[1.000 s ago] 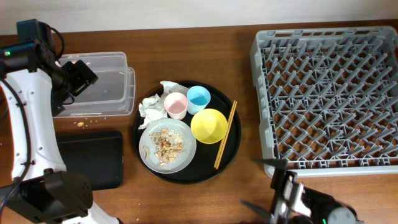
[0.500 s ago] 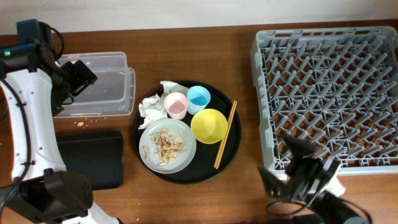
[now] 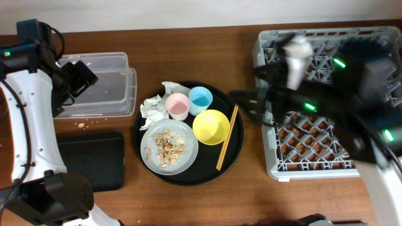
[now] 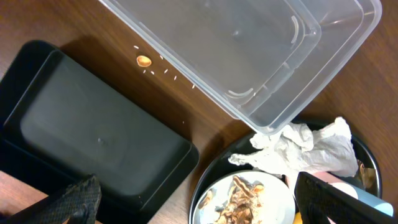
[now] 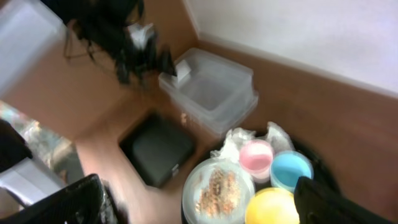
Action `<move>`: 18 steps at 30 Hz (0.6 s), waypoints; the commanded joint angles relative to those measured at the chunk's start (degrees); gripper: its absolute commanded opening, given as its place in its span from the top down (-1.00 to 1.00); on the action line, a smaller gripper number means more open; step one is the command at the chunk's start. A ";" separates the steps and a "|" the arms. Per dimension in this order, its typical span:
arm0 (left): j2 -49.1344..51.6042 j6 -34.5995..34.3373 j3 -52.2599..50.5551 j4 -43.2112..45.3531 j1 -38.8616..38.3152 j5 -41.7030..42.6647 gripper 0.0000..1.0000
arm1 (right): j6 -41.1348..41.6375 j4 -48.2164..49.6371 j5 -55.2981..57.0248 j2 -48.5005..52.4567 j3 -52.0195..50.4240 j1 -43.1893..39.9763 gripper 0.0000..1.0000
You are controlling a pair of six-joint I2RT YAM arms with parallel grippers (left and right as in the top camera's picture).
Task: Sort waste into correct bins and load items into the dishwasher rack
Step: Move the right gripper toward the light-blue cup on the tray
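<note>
One dishwasher rack [image 3: 308, 154] fills the right side of the bench [image 3: 251, 201], its upper part hidden behind the blurred right arm. One large round black tray [image 3: 204, 164] sits at the centre and carries every dish. To its left are two bins: one clear tub [image 3: 103, 88] at the back and one shallow black tray [image 3: 91, 160] in front of it, close together.

On the round tray there is one pale-grey plate [image 3: 186, 157] at the front left, heaped with food scraps [image 3: 164, 144]. One yellow bowl [image 3: 211, 127] is just right of the plate. Behind them are two cups side by side, a pink cup [image 3: 178, 106] and a light-blue cup [image 3: 201, 97]. One pair of chopsticks [image 3: 227, 137] lies slanted along the tray's right edge beside the bowl. One crumpled tissue [image 3: 152, 108] rests on the back-left rim, against the pink cup. A few loose crumbs [image 3: 80, 125] lie on the bench between the two bins.

The left end effector [image 4: 196, 186] hangs above the tub's left end, fingers spread wide, gripping nothing. The right end effector [image 5: 199, 193] is also spread wide and carries nothing, well above the dishes.
</note>
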 commanded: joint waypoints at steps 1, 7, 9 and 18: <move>-1.66 -0.68 1.05 0.00 0.31 -0.46 -0.98 | -6.82 -13.00 22.86 18.56 18.62 15.26 -0.97; -1.66 -0.68 1.05 0.00 0.31 -0.46 -0.98 | -6.56 -24.44 29.44 41.64 30.88 24.04 -0.97; -1.66 -0.68 1.05 0.00 0.31 -0.46 -0.98 | -6.40 -24.28 28.83 45.13 30.88 24.98 -0.97; -1.66 -0.68 1.03 0.00 0.31 -0.46 -0.98 | -6.10 -20.87 32.22 50.18 30.95 25.40 -0.97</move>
